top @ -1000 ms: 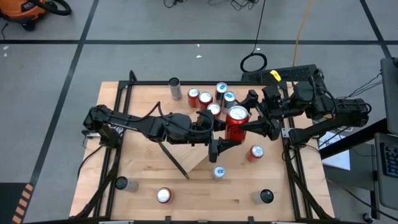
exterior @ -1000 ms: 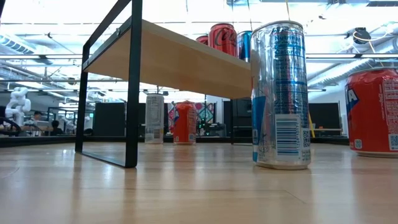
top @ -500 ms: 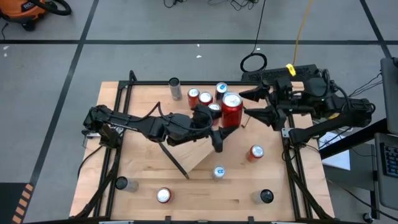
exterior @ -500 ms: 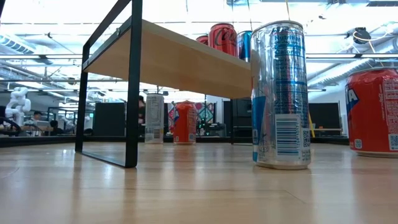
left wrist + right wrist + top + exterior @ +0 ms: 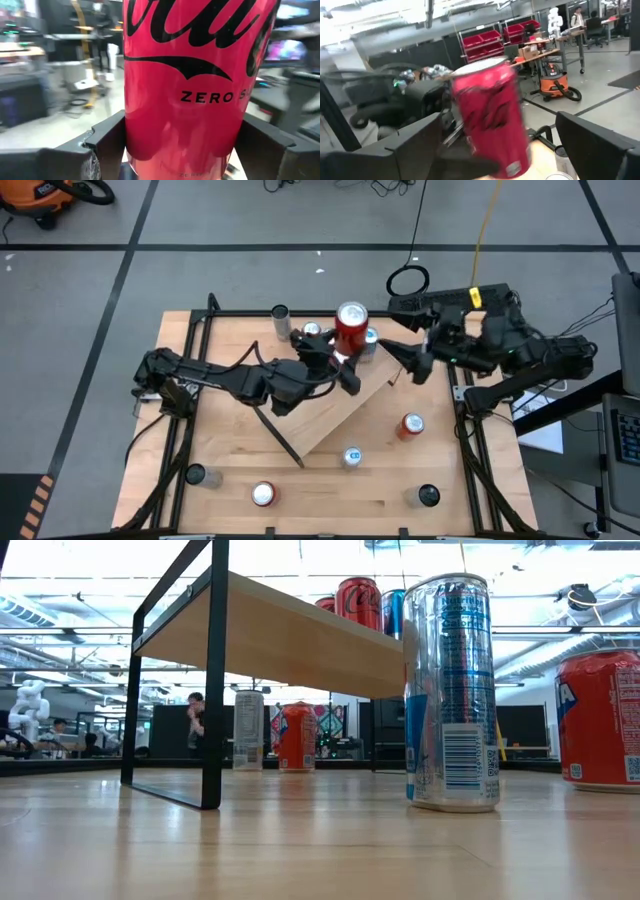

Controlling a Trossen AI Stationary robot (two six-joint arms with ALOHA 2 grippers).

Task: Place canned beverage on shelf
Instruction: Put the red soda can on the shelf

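1. Since the earlier high view, the red can (image 5: 351, 330) has travelled from the middle of the table toward the far end of the shelf (image 5: 345, 415), carried by the left gripper (image 5: 335, 365); the right gripper (image 5: 405, 360) has also shifted toward the far end.
2. The left gripper is clamped on the red can: its wrist view shows a dark finger (image 5: 107, 137) pressed against each side of the can's lower body. The can is upright and raised above the cluster of cans (image 5: 312, 332) already standing at the shelf's far end.
3. The right gripper holds nothing; its jaws stand spread wide, apart from the can, which its wrist view shows in the gap ahead.
4. The step in hand looks like the carry to the shelf. The next move likely calls for finding a free spot beside the standing cans, lowering the can squarely, and only then releasing it, without nudging its neighbours.
5. Readable writing: "ZERO S" in black on the held can, beneath large black script cut off by the frame. In the low view, a silver-and-blue can (image 5: 447, 690) shows a barcode; its small print is illegible.
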